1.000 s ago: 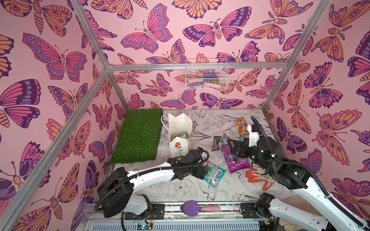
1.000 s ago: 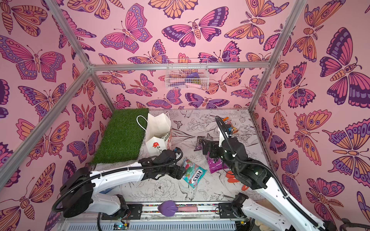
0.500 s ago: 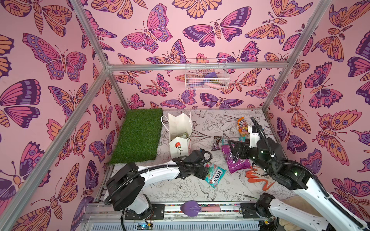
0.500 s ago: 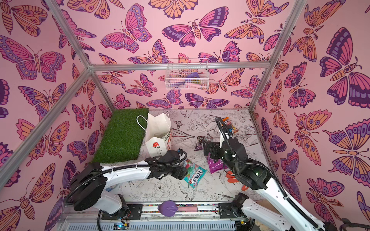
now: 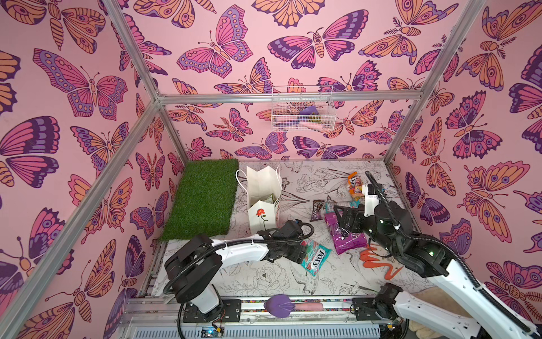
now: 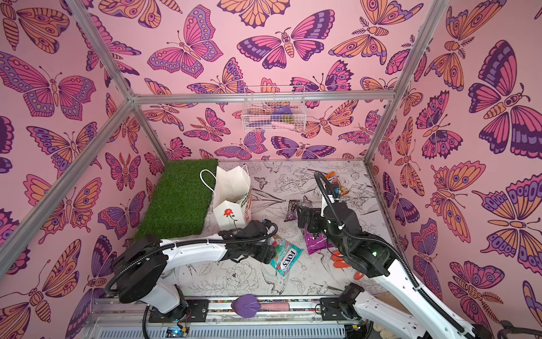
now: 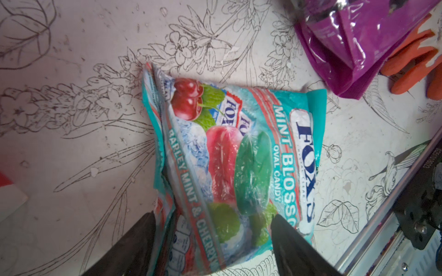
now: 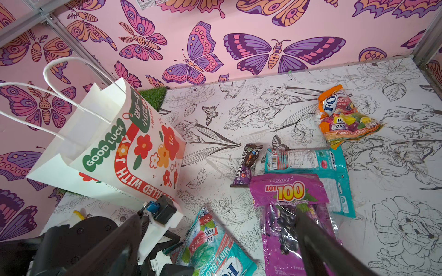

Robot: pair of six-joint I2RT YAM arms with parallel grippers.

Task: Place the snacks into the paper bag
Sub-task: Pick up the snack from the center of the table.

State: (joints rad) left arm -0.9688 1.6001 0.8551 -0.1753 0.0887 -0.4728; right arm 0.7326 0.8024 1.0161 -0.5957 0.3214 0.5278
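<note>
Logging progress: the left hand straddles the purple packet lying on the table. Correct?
No. The left hand straddles the teal FOX'S packet lying on the table, as the left wrist view shows; the purple packet lies apart.

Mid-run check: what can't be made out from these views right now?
The paper bag: bottom hidden by its own walls, both top views.
The second teal packet: partly under the purple packet, right wrist view.
The wire basket: contents too small, both top views.
</note>
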